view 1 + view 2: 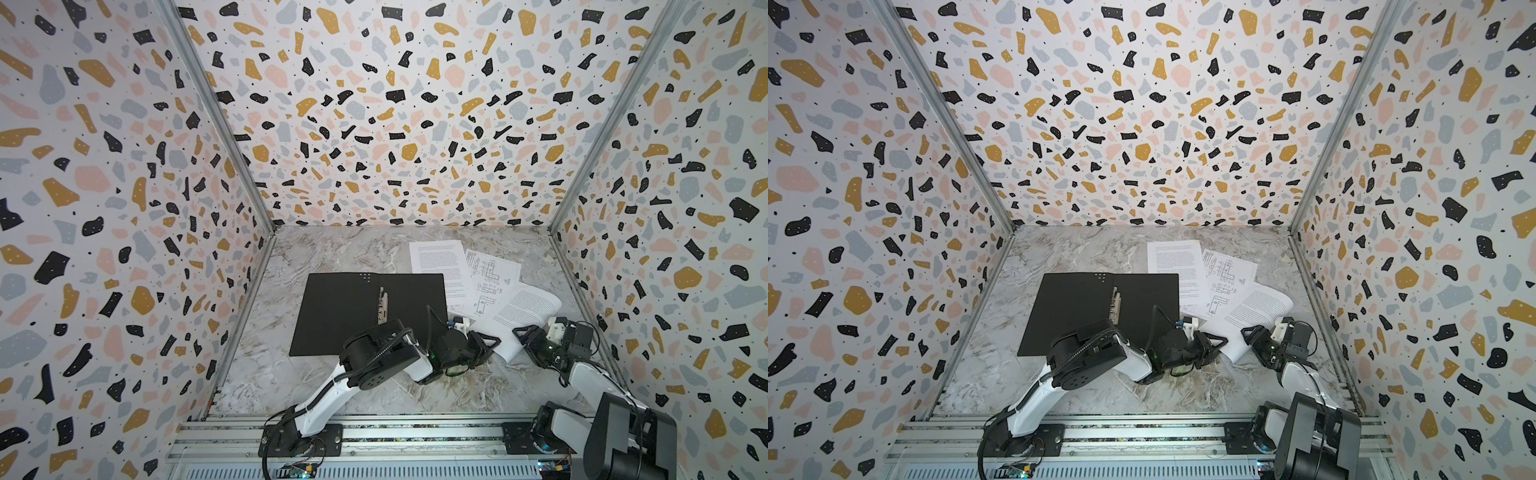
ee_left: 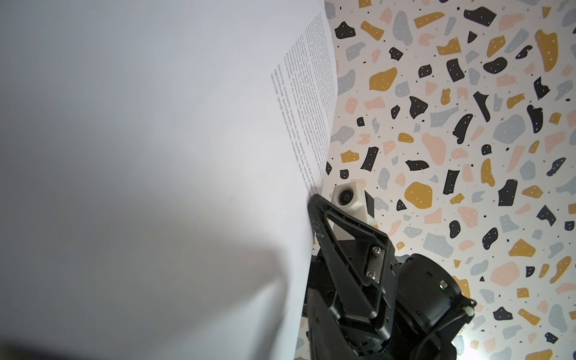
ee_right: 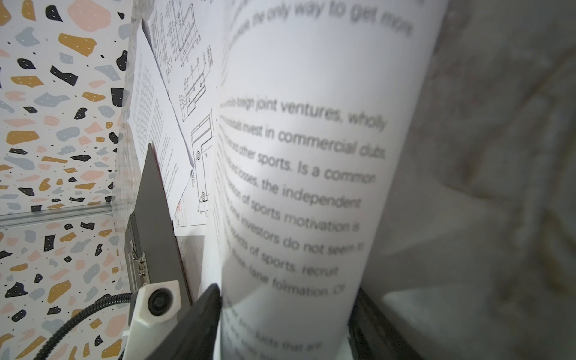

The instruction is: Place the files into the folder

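- The folder (image 1: pixel 353 307) lies open on the surface (image 1: pixel 332 249) with its black inside up. Its clip (image 1: pixel 382 305) runs near-to-far along the spine.
- The curled sheet (image 1: pixel 523 307) sits just right of the folder. Its long axis slants from near-left to far-right, and its far-right edge is rolled upward.
- The text sheet (image 1: pixel 432 257) and drawing sheet (image 1: pixel 490 270) lie flat beyond it.
- My left hand (image 1: pixel 484 343) is at the curled sheet's near-left corner, between sheet and folder, so it is the nearer hand. I judge the carry goes leftward onto the folder's right leaf.
- Paper fills the left half of the left wrist view, so I cannot tell whether the left hand's jaws have met on the corner.
- My right hand (image 1: pixel 525 334) is at the near-right edge. Its jaws stand apart with the bowed sheet passing between them.
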Motion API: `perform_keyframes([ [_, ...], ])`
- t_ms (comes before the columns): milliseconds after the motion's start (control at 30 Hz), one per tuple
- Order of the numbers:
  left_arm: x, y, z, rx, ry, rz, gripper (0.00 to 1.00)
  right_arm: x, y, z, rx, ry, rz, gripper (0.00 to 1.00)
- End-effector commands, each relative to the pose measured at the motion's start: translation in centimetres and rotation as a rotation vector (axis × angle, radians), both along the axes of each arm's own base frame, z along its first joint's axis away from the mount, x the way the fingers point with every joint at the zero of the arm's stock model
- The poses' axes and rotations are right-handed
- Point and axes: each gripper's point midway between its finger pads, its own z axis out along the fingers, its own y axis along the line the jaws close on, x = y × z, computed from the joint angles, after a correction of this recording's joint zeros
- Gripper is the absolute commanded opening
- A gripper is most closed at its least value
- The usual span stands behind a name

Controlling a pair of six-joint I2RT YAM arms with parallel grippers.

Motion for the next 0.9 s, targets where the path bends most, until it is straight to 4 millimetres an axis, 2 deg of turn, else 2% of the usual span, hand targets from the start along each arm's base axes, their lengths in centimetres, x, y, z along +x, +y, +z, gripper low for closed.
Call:
perform_keyframes([
  [0,0.4,-0.4,2.2,-0.072,-0.044,0.011,0.24,-1.5,-0.1,-1.3,-0.001,0.082,-0.021,0.65],
  [467,0.5,-0.1,4.9,-0.117,-0.098,0.02,0.1,-0.9,-0.4,0.7,-0.001,0.041,-0.031,0.7],
  [667,0.4,0.0,5.6,-0.135,-0.106,0.022,0.08,-0.8,-0.6,1.4,-0.001,0.028,-0.038,0.73],
  [867,0.6,0.4,7.2,-0.152,-0.13,0.037,0.06,-0.7,-0.7,2.4,-0.005,0.008,-0.047,0.81],
])
